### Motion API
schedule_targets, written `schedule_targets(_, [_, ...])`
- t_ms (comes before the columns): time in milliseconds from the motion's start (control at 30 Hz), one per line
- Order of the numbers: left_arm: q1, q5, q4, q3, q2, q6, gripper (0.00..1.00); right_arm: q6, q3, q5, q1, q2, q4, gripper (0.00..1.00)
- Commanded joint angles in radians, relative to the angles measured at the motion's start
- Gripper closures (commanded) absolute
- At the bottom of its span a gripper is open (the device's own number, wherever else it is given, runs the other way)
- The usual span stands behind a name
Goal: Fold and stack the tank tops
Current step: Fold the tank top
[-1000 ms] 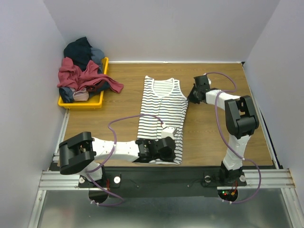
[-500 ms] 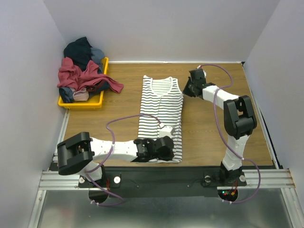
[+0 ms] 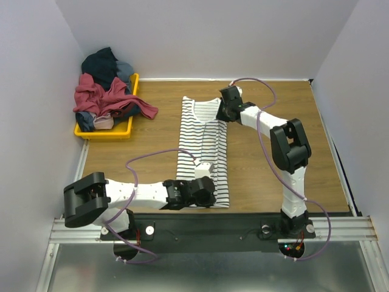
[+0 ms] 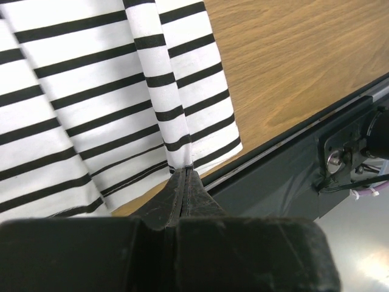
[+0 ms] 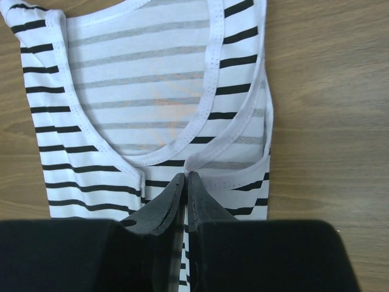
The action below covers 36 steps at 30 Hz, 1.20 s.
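A white tank top with thin dark stripes (image 3: 203, 143) lies lengthwise in the middle of the wooden table, neck at the far end. Its right side is folded in toward the middle. My left gripper (image 3: 206, 193) is shut on a fold of cloth at the hem near the front edge; the left wrist view shows the pinch (image 4: 185, 170) on the striped cloth (image 4: 91, 91). My right gripper (image 3: 221, 115) is shut on the edge of the right armhole at the underarm; the right wrist view shows the pinch (image 5: 185, 176) and the tank top (image 5: 152, 91). More tops lie heaped in the tray.
A yellow plastic tray (image 3: 103, 131) at the far left holds a heap of red and dark blue clothes (image 3: 103, 91) that spills over its right rim. The black front rail (image 4: 285, 164) runs just beyond the hem. Bare wood (image 3: 273, 164) lies to the right of the top.
Both grippers have moved left, carrying the tank top's right edge over toward its middle. The top is now narrower, and the right arm reaches further across the table.
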Motion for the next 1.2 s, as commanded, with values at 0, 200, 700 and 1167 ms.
schedule_targets(0, [-0.003,-0.023,-0.045,-0.030,-0.057,-0.047,1.00,-0.014,0.078,0.060,0.030,0.022,0.001,0.91])
schedule_targets(200, [-0.001,-0.025,-0.074,-0.053,-0.069,-0.080,1.00,-0.016,0.132,0.077,0.066,0.069,-0.016,0.91])
schedule_targets(700, [0.001,-0.063,-0.195,-0.070,-0.126,-0.168,1.00,-0.013,0.218,0.098,0.116,0.137,-0.040,0.90])
schedule_targets(1167, [0.002,-0.088,-0.261,-0.086,-0.184,-0.225,1.00,-0.008,0.256,0.101,0.129,0.152,-0.042,0.90])
